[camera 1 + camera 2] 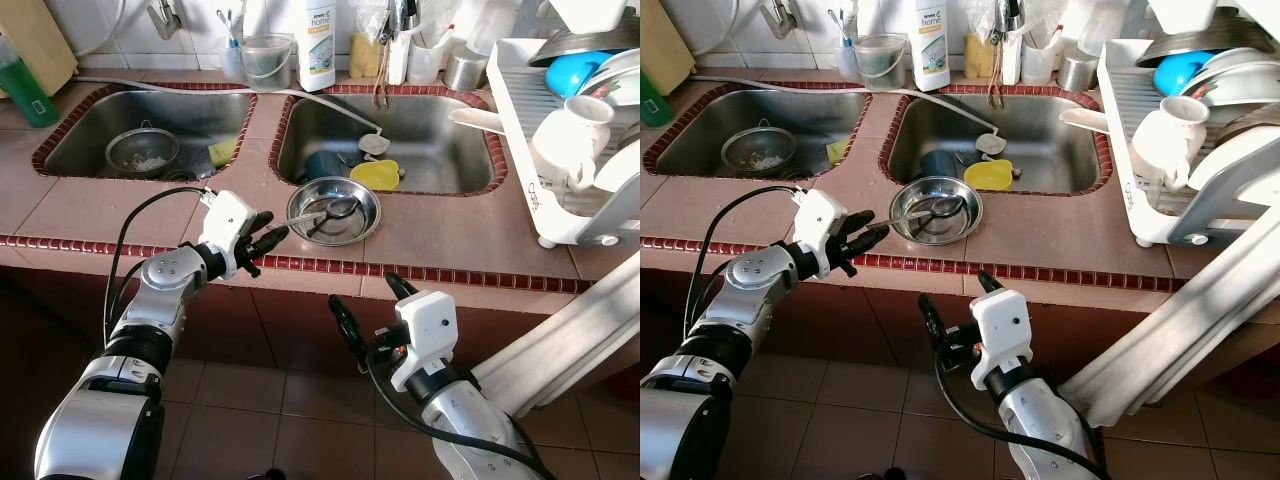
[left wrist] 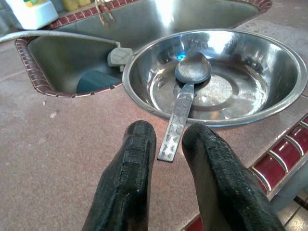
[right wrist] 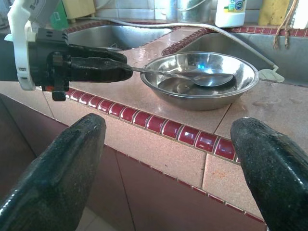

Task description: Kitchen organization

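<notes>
The right gripper (image 1: 365,312) hangs below the counter edge, in front of the red-tiled cabinet face, its two black fingers spread wide with nothing between them. The left gripper (image 1: 268,236) sits at the counter's front edge; its fingers (image 2: 129,159) are parted to either side of the handle tip of a metal spoon (image 2: 185,96), and whether the pads touch the handle cannot be determined. The spoon is plain steel with a patterned flat handle; its bowl rests inside one shallow stainless steel dish (image 1: 352,226), the handle lying over the rim toward the gripper. The dish stands on the tiled counter (image 1: 450,235) in front of the right sink's front rim. In the right sink (image 1: 440,150) lie one yellow lid-like item (image 1: 375,175) and a dark blue vessel (image 1: 323,163), partly hidden by the rim. The left sink (image 1: 195,120) holds one metal strainer (image 1: 142,152) and a yellow sponge (image 1: 222,151). A white dish rack (image 1: 520,120) at the right, cut off by the frame, carries a white jug (image 1: 570,140) and a blue bowl (image 1: 568,72). One white detergent bottle (image 1: 316,45) stands behind the sinks; its label is too small to read in full.
</notes>
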Robot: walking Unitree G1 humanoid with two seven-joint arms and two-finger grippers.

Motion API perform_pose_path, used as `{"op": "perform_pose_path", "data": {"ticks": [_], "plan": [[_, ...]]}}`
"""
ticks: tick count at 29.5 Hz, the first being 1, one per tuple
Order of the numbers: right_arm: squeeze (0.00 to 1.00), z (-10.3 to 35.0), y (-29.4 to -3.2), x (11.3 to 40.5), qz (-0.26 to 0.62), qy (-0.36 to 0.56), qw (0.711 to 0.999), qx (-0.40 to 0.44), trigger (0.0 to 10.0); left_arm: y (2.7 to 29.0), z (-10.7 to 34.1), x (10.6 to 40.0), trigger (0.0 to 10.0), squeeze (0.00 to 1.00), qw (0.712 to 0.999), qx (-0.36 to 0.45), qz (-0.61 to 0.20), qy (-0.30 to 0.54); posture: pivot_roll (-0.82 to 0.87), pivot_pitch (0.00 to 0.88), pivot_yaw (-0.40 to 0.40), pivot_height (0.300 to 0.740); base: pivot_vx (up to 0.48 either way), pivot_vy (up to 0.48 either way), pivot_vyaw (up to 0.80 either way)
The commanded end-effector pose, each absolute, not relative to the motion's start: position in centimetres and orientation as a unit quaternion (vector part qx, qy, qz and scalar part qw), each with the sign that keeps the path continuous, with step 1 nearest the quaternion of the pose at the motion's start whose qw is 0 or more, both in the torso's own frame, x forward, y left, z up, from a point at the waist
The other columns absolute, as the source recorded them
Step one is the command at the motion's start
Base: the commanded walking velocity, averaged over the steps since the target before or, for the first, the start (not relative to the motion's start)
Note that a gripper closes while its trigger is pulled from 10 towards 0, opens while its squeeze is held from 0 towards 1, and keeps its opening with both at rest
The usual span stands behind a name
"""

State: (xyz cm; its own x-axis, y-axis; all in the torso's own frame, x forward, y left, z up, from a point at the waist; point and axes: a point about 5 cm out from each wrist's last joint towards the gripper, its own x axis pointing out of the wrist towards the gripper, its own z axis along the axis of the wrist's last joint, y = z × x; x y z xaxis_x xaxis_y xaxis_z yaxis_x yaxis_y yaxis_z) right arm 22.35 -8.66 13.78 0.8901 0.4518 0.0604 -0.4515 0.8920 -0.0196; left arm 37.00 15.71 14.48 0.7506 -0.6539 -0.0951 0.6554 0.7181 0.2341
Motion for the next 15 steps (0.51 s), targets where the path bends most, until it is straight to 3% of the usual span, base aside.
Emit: {"op": "perform_pose_path", "data": {"ticks": [1, 15], "plan": [[0.00, 13.98, -8.33, 22.13, 0.237, -0.035, 0.971, 0.001, 10.0, 15.96, 14.30, 36.75, 0.0, 0.00, 0.925, 0.130, -0.358, 0.002, -0.19, 0.141, 0.075, 0.740, 0.000, 0.000, 0.00], [0.00, 13.85, -8.19, 22.01, 0.243, -0.033, 0.970, 0.000, 10.0, 15.90, 14.20, 36.64, 0.0, 0.00, 0.924, 0.130, -0.361, 0.001, -0.19, 0.130, 0.072, 0.740, 0.000, 0.000, 0.00]]}}
